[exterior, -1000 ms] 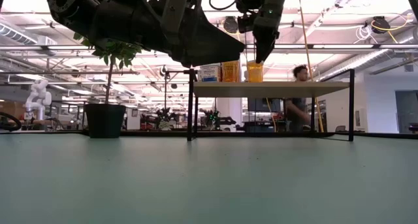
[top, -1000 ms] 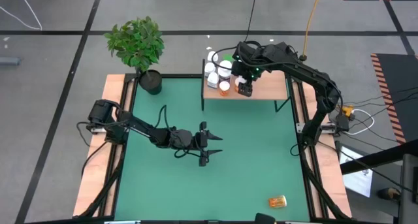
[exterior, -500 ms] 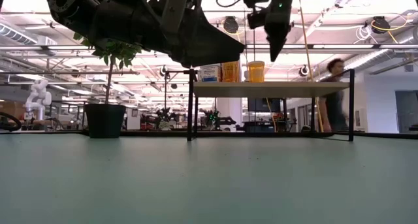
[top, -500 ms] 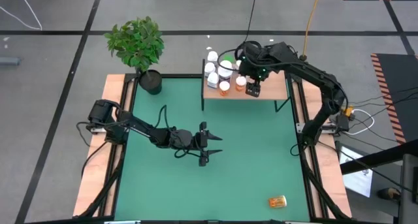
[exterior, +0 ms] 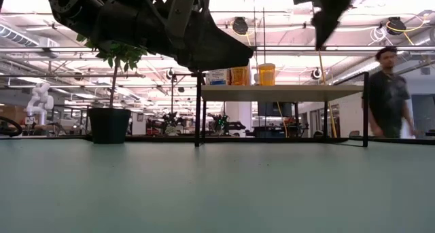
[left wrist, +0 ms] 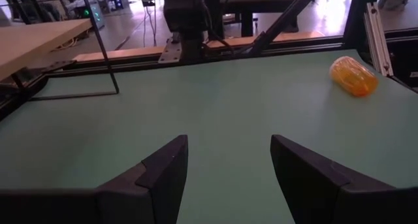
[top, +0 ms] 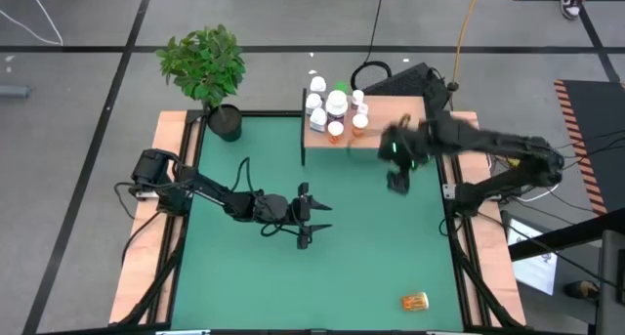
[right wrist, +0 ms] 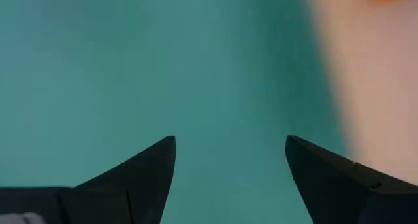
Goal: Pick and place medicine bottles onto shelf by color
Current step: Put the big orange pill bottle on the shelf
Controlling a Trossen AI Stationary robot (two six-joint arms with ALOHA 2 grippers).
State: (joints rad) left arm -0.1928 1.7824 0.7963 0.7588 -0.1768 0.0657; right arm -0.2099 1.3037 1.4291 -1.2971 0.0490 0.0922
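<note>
The shelf (top: pixel 391 120), a light-wood board on thin black legs, stands at the mat's far edge. On its left end stand several white bottles (top: pixel 316 103), one green-capped bottle (top: pixel 340 88) and two amber bottles (top: pixel 335 130) (top: pixel 359 123). They also show in the low view (exterior: pixel 266 73). Another amber bottle (top: pixel 414 301) lies on its side on the mat near the near right corner, and shows in the left wrist view (left wrist: pixel 353 76). My right gripper (top: pixel 397 183) (right wrist: pixel 230 152) is open and empty above the mat, just in front of the shelf. My left gripper (top: pixel 305 223) (left wrist: pixel 228 165) is open and empty over the mat's middle.
A potted plant (top: pixel 223 118) stands at the mat's far left corner. Wooden side rails (top: pixel 166 208) run along both sides of the green mat (top: pixel 371 247). A person (exterior: pixel 387 90) walks in the room beyond the table.
My right gripper has left the shelf's left end and gone toward the table's near and right edges, rising, and is now over the mat. The amber bottle it stood over stays upright on the shelf. A person has walked rightward behind the table.
</note>
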